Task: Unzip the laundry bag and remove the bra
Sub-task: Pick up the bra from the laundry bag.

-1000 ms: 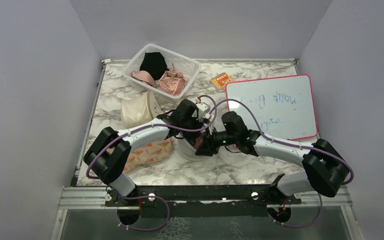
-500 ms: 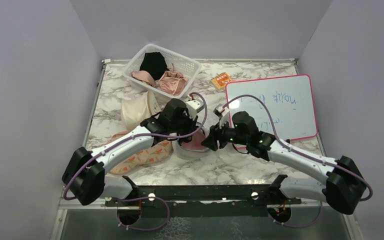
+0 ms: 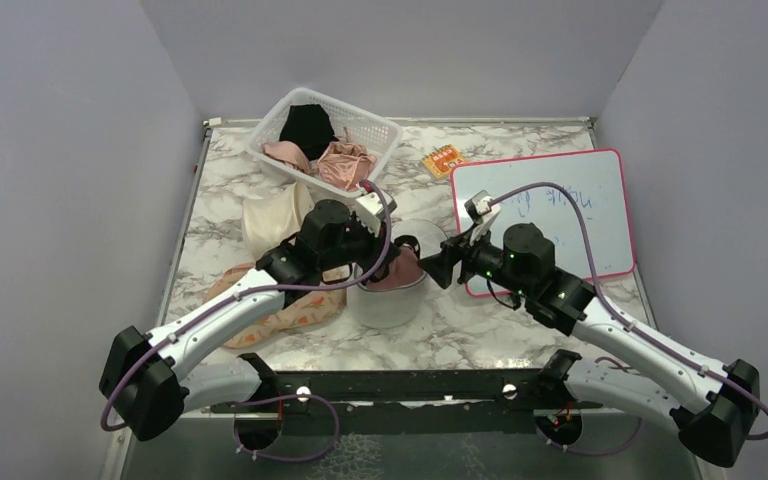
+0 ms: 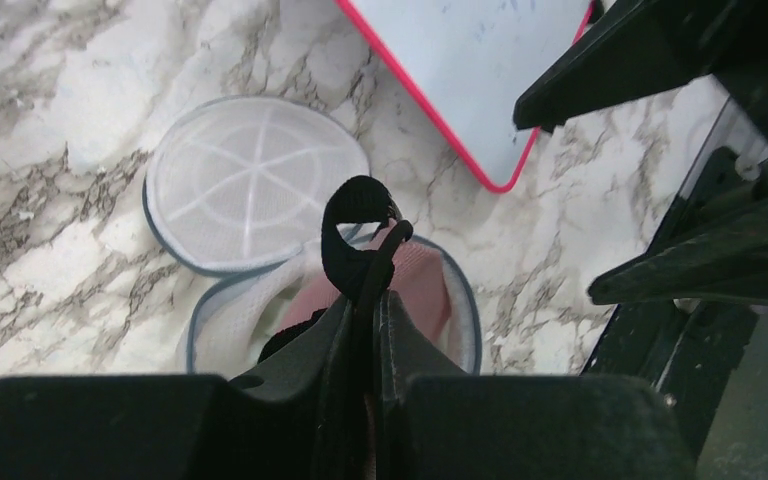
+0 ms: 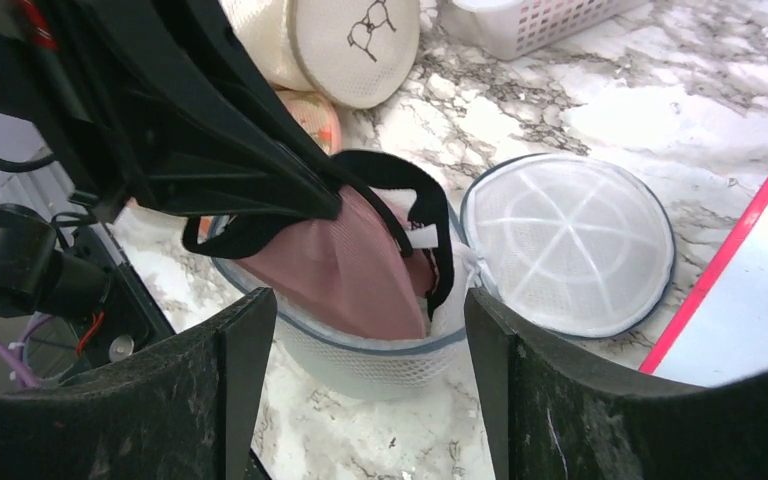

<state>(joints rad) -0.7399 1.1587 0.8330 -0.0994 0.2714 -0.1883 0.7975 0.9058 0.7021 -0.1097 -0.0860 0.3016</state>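
Bra part out: left gripper [image 4: 365, 300] shut tight on the strap [image 4: 355, 215]; right gripper [image 5: 365, 322] wide, holding nothing.

Position: bag [image 3: 388, 305] mid-table between the two grippers, just left of the whiteboard [image 3: 550, 210]. Risks, as I judge them: the grip is on a thin strap only, so it may slip through the jaws on the pull. Nothing pins the bag, as the right jaws stand off it, so the light drum could lift or tip with the bra [image 5: 350, 265]. A cup or the strap could snag on the rim or zip. Look of the bag: zip undone, lid [image 5: 570, 245] flopped flat on the table beside it, joined at the rim. White mesh, grey-blue edging, wall upright. Pink bra bulk inside, black strap looped above the rim.
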